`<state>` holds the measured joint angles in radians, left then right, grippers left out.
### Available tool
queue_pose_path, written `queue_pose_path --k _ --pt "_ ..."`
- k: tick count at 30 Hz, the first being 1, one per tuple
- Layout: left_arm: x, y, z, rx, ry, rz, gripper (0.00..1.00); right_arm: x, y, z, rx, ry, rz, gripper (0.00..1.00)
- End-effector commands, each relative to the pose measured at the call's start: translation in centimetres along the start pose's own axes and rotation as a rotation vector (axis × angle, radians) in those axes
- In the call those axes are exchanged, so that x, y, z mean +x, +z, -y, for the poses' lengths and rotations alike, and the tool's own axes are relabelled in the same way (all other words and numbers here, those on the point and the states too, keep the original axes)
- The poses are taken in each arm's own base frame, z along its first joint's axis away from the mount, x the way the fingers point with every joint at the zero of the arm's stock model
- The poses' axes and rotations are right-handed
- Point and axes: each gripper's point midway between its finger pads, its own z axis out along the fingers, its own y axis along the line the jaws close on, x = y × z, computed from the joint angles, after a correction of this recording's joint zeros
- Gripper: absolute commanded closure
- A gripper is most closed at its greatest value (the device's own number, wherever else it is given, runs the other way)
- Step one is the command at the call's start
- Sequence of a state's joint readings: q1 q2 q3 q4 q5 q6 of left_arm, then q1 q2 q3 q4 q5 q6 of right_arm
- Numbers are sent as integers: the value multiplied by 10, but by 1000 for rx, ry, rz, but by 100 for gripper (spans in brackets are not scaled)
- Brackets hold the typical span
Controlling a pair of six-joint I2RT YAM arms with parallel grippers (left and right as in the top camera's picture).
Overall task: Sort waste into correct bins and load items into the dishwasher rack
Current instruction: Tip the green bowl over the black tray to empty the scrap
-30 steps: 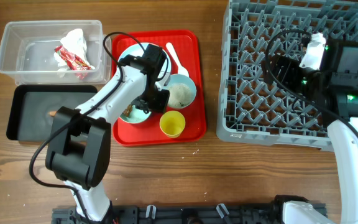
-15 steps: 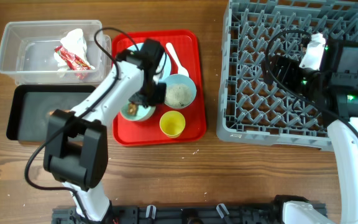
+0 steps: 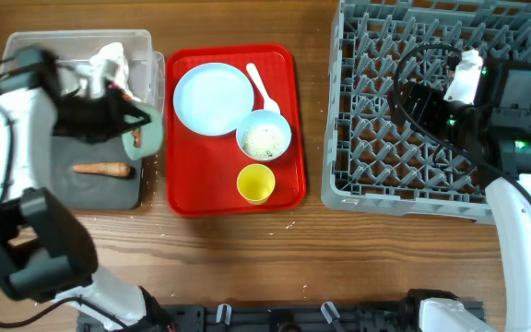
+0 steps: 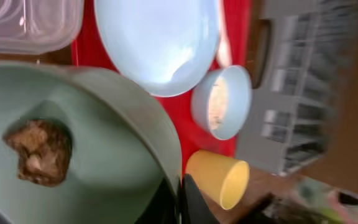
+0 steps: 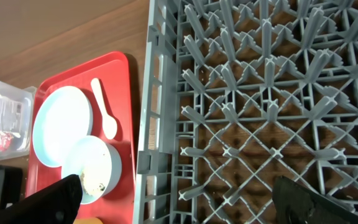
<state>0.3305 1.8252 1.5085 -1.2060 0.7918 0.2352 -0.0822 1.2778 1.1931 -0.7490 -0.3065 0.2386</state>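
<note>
Now, left gripper [image 4: 180,200]: clamped on rim of tilted bowl [image 4: 104,162], brown scrap [image 4: 39,152] inside.
Right gripper [image 5: 178,186]: spread wide over rack [image 5: 260,93].
Black tray [image 3: 100,191]: sausage [image 3: 104,169].

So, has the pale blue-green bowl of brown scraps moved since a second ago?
Yes. The bowl left the flat red serving tray, carried leftward by the left gripper to above the shallow black tray.

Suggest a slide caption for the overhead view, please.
The left gripper holds a pale blue-green round bowl tilted above the shallow black rectangular tray, where a brown sausage-like food scrap lies.
</note>
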Motion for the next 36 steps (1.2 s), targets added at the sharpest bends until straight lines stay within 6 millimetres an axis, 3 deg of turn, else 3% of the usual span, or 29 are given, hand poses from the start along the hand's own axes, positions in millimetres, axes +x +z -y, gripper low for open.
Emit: queue_pose_path --k 1,4,7,12,16,24,28,32,36 --pt "-4 -35 7 349 104 206 96 0 1 0 3 9 -7 0" --pt "0 -54 -23 386 10 300 96 -1 1 0 3 10 -6 0" --pt "1 -75 -37 457 -58 403 96 -1 1 0 3 10 -6 0" --pt "-8 -119 -34 628 -92 577 96 0 1 0 3 10 -7 0" --pt "-9 -121 -34 667 -182 555 96 -1 1 0 3 10 -6 0" --pt "-9 -121 -34 797 -651 379 96 1 1 1 4 11 -11 0" --pt "-11 -121 -35 798 -655 375 96 0 1 1 4 12 -10 0" --pt "-11 -95 -8 752 -481 328 96 -1 1 0 3 11 -6 0" --pt "9 -15 28 501 -308 102 96 -1 1 0 3 29 -6 0"
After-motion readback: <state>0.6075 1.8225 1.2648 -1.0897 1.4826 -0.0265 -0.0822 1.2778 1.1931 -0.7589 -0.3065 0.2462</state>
